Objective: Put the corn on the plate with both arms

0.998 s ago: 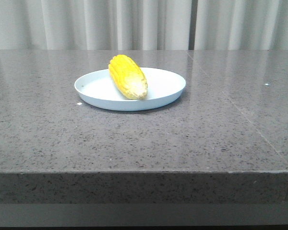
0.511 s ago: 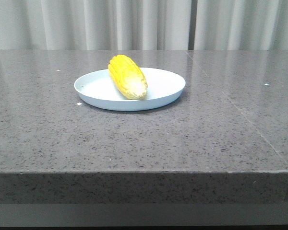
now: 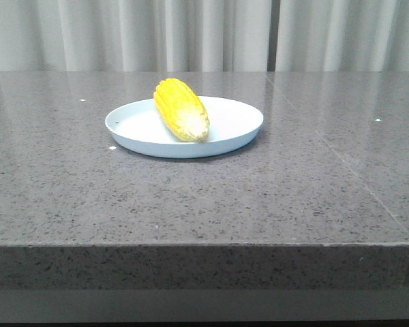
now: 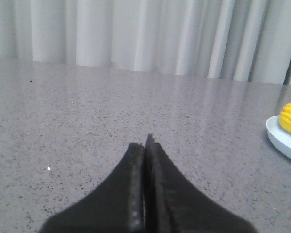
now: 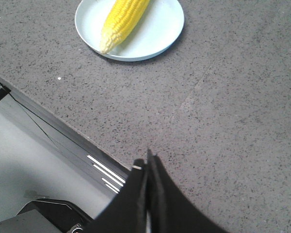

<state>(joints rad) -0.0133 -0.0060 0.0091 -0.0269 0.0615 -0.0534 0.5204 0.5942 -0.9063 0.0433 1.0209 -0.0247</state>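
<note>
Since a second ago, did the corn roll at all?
No. The corn lies at the same slant on the plate, its pale tip near the front rim, unchanged against the table's seam line.

There is 1 corn [image 3: 181, 109], 1 plate [image 3: 235, 129], 1 table [image 3: 191, 197] and 2 grippers [image 4: 146, 145] [image 5: 148, 165].

The corn [image 3: 181, 109] is bright yellow, paling to cream at its tip. The plate [image 3: 235, 129] is pale blue-white and plain. The bench [image 3: 191, 197] is grey, finely speckled stone. The curtain [image 3: 204, 34] is white.
</note>
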